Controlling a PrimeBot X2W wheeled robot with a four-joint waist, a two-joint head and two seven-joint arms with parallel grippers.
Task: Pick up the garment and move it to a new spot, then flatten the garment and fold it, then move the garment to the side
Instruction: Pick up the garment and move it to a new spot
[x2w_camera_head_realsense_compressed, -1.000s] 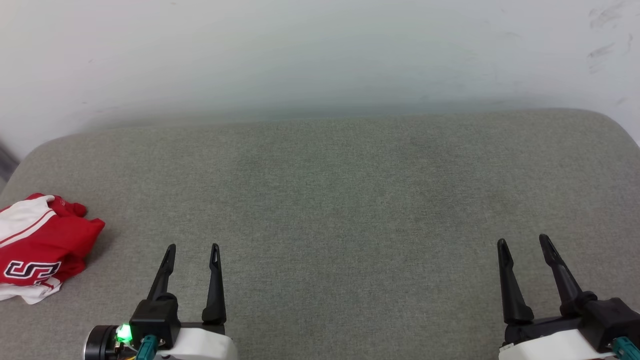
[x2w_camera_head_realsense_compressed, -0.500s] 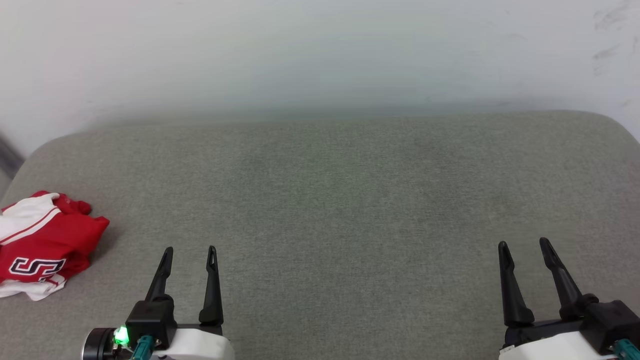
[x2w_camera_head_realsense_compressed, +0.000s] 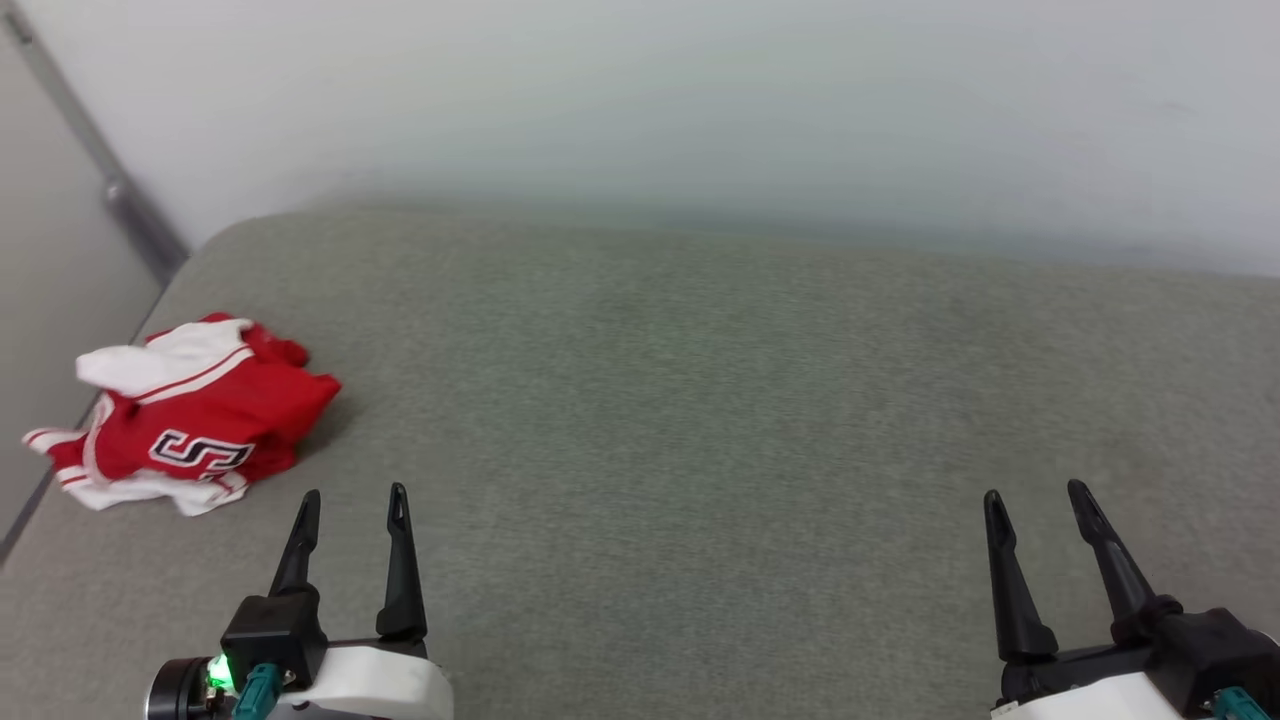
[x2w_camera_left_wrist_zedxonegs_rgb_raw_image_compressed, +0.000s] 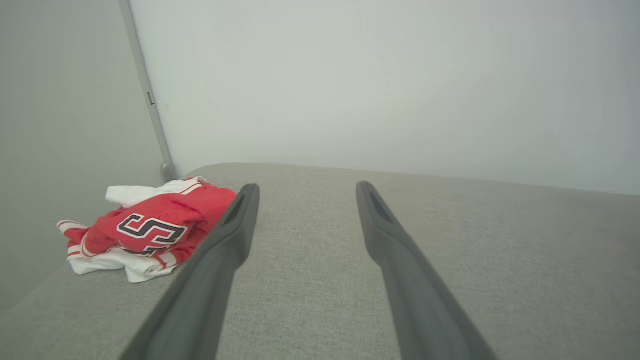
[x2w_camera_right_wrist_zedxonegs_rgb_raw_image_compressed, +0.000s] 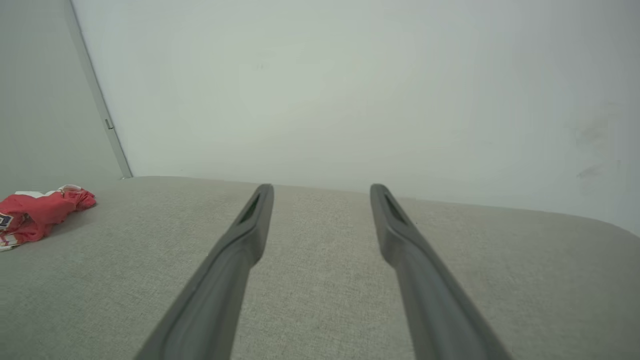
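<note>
shirt (x2w_camera_head_realsense_compressed: 190, 410) bunched in a heap at the left end of the grey cushion (x2w_camera_head_realsense_compressed: 700, 400), ahead-left of the left gripper (x2w_camera_head_realsense_compressed: 354, 492), not touching. lettering mostly folded under, one S-like mark readable. right gripper (x2w_camera_head_realsense_compressed: 1034, 490) well apart; both with fingers spread, holding nothing. right wrist view cuts the shirt off at the frame edge
</note>
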